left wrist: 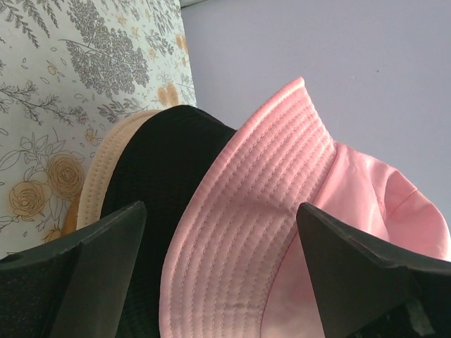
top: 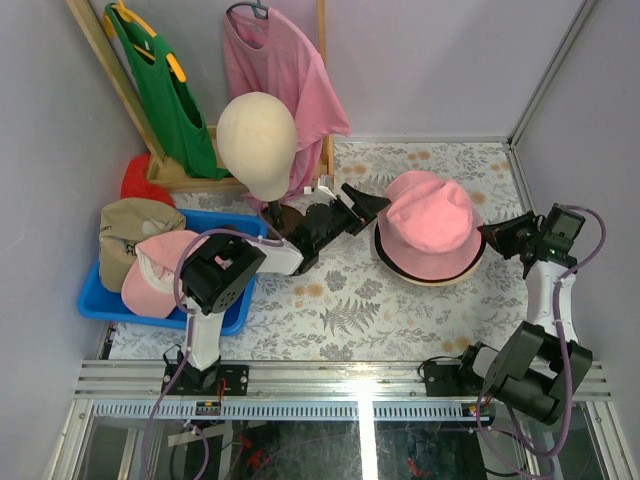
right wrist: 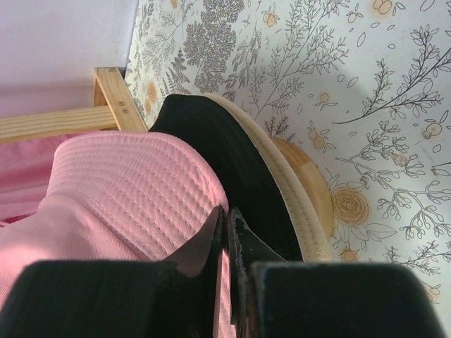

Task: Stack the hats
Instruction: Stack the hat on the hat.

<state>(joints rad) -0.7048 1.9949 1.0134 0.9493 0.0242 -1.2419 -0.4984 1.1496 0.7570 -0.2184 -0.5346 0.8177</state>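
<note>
— Hats, counted left to right?
— Two in the blue tray point(top: 95, 300) at the far left: tan cap point(top: 130, 228) with dark lettering, pink cap point(top: 160, 278) leaning on it. Then three stacked at mid-right of the flowered table point(top: 330, 300): pink bucket hat point(top: 432, 222) on top, dark hat point(left wrist: 162, 183) beneath, pale brim point(left wrist: 102, 165) lowest.
— Anything else?
— One red lump point(top: 143, 182) behind the tray, too hidden to name. One green garment point(top: 165, 95) and one pink shirt point(top: 290, 75) on hangers, with one beige mannequin head point(top: 257, 138) in front of them.
— Look of the bucket hat?
— Soft, crown dented, brim ringed with close rows of stitching.
— Grippers?
— Two. Left gripper point(top: 372, 208) just at the hat's left edge, fingers point(left wrist: 99, 246) wide apart, pink brim in the gap. Right gripper point(top: 488, 235) at the right edge, fingers point(right wrist: 201, 253) pressed together over the brim; cloth pinched or not, impossible to tell.
— Differences between views?
— From above, only a thin dark rim and pale edge under the pink. From both wrists, dark hat and pale brim plainly layered. From the right wrist alone, a wooden rail point(right wrist: 70, 120) behind the hats.
</note>
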